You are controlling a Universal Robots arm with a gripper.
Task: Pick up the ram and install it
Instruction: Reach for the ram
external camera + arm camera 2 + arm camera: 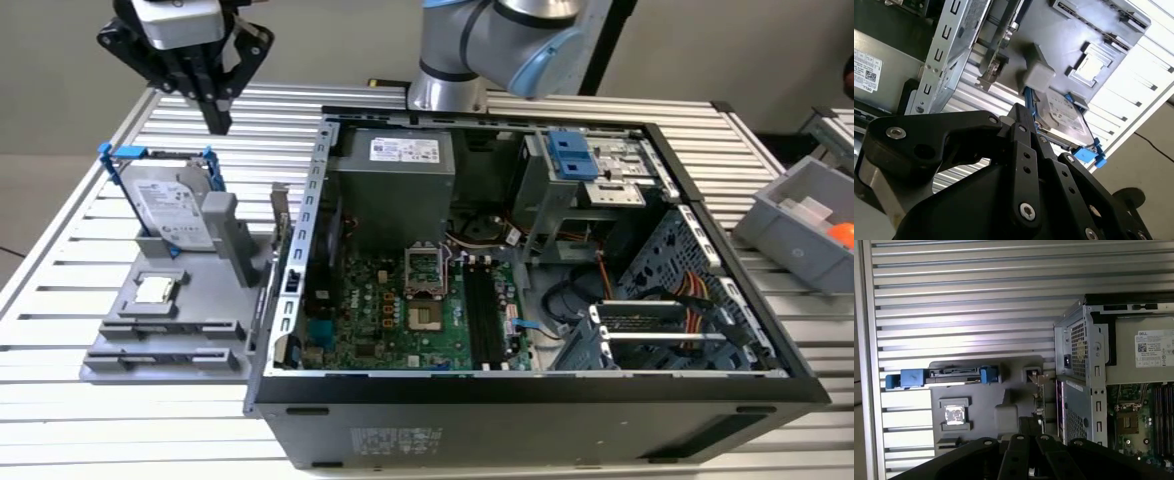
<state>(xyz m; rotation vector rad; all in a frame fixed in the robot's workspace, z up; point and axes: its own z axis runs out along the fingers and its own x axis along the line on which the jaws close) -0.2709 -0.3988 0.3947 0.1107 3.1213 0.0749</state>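
My gripper (216, 124) hangs shut with nothing between its fingers, high over the table at the exterior view's far left. Below it, a silver hard drive (171, 205) in a blue bracket stands upright in a grey holder (200, 325). In both wrist views the black fingers (1023, 117) point down at that holder (1004, 405) and drive (1066, 120). The ram is hidden from me. Long dark memory slots (487, 315) run along the green motherboard inside the open computer case (534, 385); I cannot tell what sits in them.
A small square CPU chip (158, 290) lies on the holder in front of the drive. A card with a metal bracket (282, 210) stands between holder and case. The arm's base (467, 50) rises behind the case. A grey bin (801, 225) sits at the right edge.
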